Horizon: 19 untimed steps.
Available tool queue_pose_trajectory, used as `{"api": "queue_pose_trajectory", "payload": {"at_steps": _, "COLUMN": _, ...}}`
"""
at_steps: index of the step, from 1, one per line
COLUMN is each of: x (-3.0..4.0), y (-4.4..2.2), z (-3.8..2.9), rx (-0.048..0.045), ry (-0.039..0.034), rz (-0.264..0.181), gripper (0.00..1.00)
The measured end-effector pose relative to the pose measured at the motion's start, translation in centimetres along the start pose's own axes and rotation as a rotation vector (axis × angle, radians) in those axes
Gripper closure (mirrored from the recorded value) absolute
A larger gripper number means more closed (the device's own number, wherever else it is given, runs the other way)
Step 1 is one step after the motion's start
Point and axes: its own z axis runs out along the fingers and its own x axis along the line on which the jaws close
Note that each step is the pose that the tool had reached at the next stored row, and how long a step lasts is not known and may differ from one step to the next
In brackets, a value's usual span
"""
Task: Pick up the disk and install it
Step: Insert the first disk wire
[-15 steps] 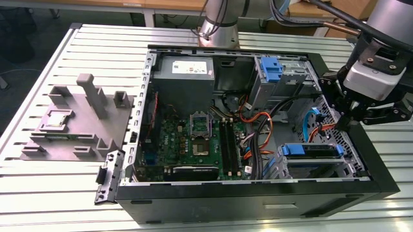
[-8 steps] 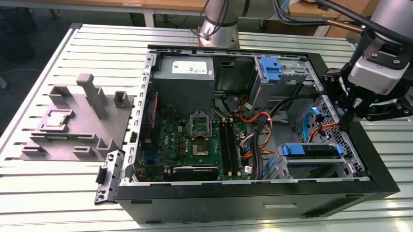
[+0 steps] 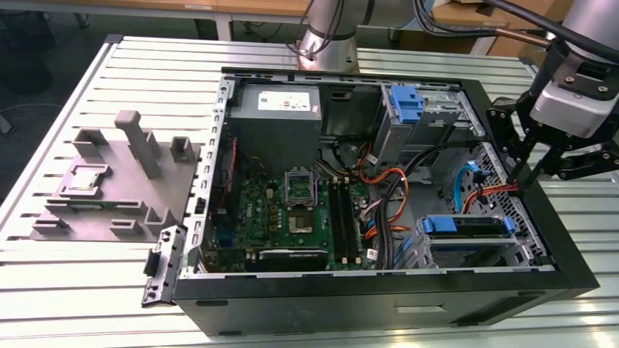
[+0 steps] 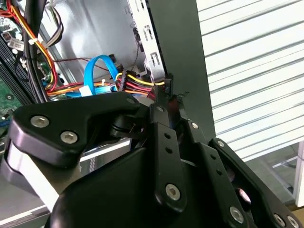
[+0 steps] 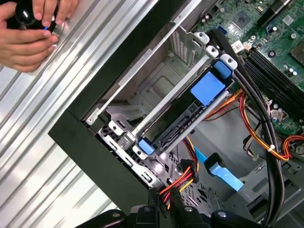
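Pinching together at the case's right-hand wall as the exterior view shows it, the gripper (image 3: 517, 181) has its slim black fingertips (image 4: 166, 97) meeting at the connector on the red, yellow and black power cable bundle (image 4: 137, 83). In the second wrist view the tips look closed on that plug, though I cannot tell whether they truly clamp it or only touch it. Just beside the tips a blue flat data cable (image 4: 99, 66) loops up from the case floor.

Outward from there, the disk (image 5: 190, 111) sits inside the metal drive cage (image 5: 142, 95) at the case's corner, its blue bracket and tabs showing along the top edge; in the exterior view it lies at about 5 o'clock within the computer case (image 3: 387, 304), with the gripper at about 3 o'clock. Judging by this, the disk is already seated in its bay and the work in hand concerns the cabling.

Further out, the motherboard (image 3: 290, 210) fills the case's middle, the power supply (image 3: 278, 105) sits at 11 o'clock, and a grey fixture block (image 3: 116, 181) stands on the slatted table (image 3: 97, 290) at 9 o'clock. A person's hands (image 5: 31, 28) hold a small dark object on the table near the case.

Risks: the plug could slip or twist between such narrow tips, meeting its socket crooked; the wires could snag on the cage's sheet-metal edge; the nearby hands are close to the arm's working space.
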Motion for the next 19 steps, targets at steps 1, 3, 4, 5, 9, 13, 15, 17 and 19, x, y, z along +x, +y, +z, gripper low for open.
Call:
{"api": "queue_pose_trajectory", "payload": {"at_steps": 1, "x": 0.01, "y": -0.01, "z": 0.01, "rx": 0.0021, "ry": -0.0012, "rz": -0.013, "gripper": 0.76}}
{"api": "queue_pose_trajectory", "payload": {"at_steps": 3, "x": 0.03, "y": -0.04, "z": 0.03, "rx": 0.0060, "ry": -0.0034, "rz": -0.038, "gripper": 0.76}}
{"api": "queue_pose_trajectory", "payload": {"at_steps": 4, "x": 0.03, "y": -0.04, "z": 0.04, "rx": 0.0081, "ry": -0.0046, "rz": -0.051, "gripper": 0.76}}
{"api": "queue_pose_trajectory", "payload": {"at_steps": 5, "x": 0.03, "y": -0.04, "z": 0.05, "rx": 0.0102, "ry": -0.0058, "rz": -0.065, "gripper": 0.76}}
{"api": "queue_pose_trajectory", "payload": {"at_steps": 9, "x": 0.05, "y": -0.07, "z": 0.10, "rx": 0.0168, "ry": -0.0092, "rz": -0.111, "gripper": 0.76}}
{"api": "queue_pose_trajectory", "payload": {"at_steps": 13, "x": 0.16, "y": -0.18, "z": 0.17, "rx": 0.0083, "ry": -0.0005, "rz": -0.123, "gripper": 0.76}}
{"api": "queue_pose_trajectory", "payload": {"at_steps": 15, "x": 0.17, "y": -0.19, "z": 0.20, "rx": 0.0056, "ry": 0.0021, "rz": -0.124, "gripper": 0.76}}
{"api": "queue_pose_trajectory", "payload": {"at_steps": 17, "x": 0.18, "y": -0.21, "z": 0.21, "rx": 0.0078, "ry": 0.0011, "rz": -0.139, "gripper": 0.76}}
{"api": "queue_pose_trajectory", "payload": {"at_steps": 19, "x": 0.17, "y": -0.21, "z": 0.25, "rx": 0.0116, "ry": -0.0008, "rz": -0.163, "gripper": 0.76}}
